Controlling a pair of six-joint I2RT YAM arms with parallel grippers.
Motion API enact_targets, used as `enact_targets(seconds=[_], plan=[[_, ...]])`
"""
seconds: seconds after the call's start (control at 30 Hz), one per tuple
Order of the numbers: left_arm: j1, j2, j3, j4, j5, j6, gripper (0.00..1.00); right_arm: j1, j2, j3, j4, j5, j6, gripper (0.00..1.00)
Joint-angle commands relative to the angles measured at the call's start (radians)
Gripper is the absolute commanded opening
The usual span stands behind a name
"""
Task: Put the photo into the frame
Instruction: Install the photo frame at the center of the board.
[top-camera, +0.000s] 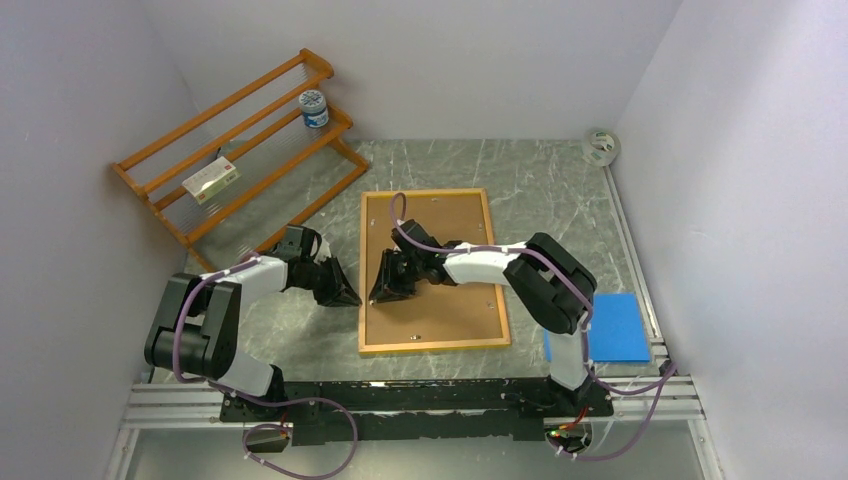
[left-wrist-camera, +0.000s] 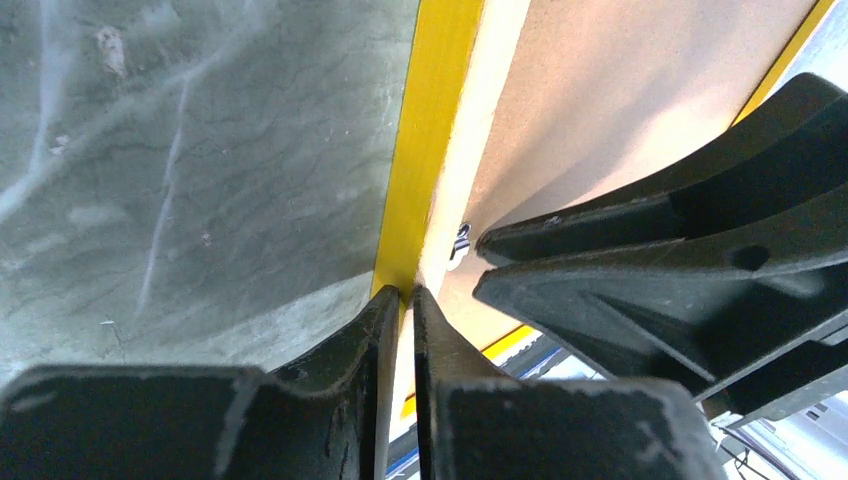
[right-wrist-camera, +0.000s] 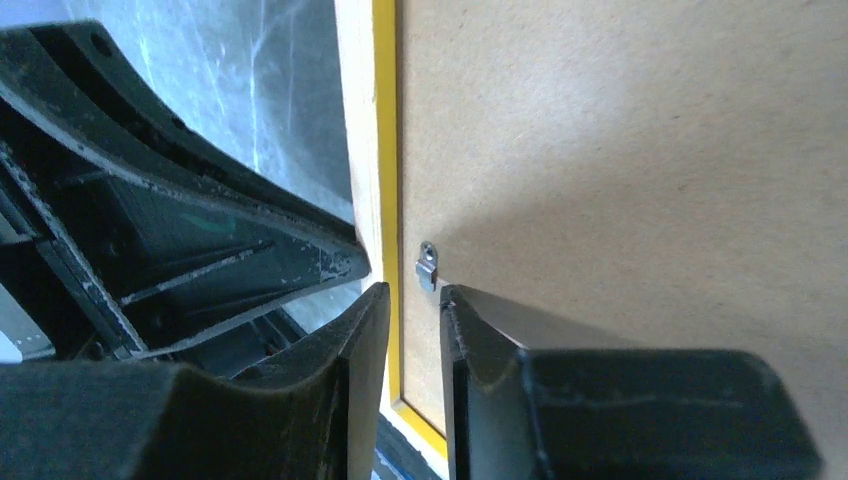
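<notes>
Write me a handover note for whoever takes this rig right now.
Left gripper: nearly closed, tips at the left edge of the frame; a pinch can't be confirmed.
Right gripper: slightly open, empty, tips at a small metal clip on the backing board.
The frame lies face down on the table with the board in it. Photo not in view.
Done: unclear. Left: probably confirm the photo is under the board, then secure the clips.

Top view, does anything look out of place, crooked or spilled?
Nothing looks spilled or broken. Only the orange rack stands out, set at a slant in the back left corner rather than square to the walls.
</notes>
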Motion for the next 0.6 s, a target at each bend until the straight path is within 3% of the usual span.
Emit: enact_targets(seconds=[0.0,0.27,0.57], plan=[[-0.009,-0.025,-0.008,-0.011,-0.011,-0.003,0.17,0.0,-0.044,-0.002,-0.01,0.078,0.001,0.29],[-0.012,-0.018,-0.009,-0.003,-0.006,-0.004,0.16,0.001,0.018,0.023,0.004,0.028,0.006,0.19],[-0.025,0.0,-0.008,-0.004,-0.015,-0.004,0.06,0.001,0.048,0.005,0.095,-0.03,0.053,0.13]])
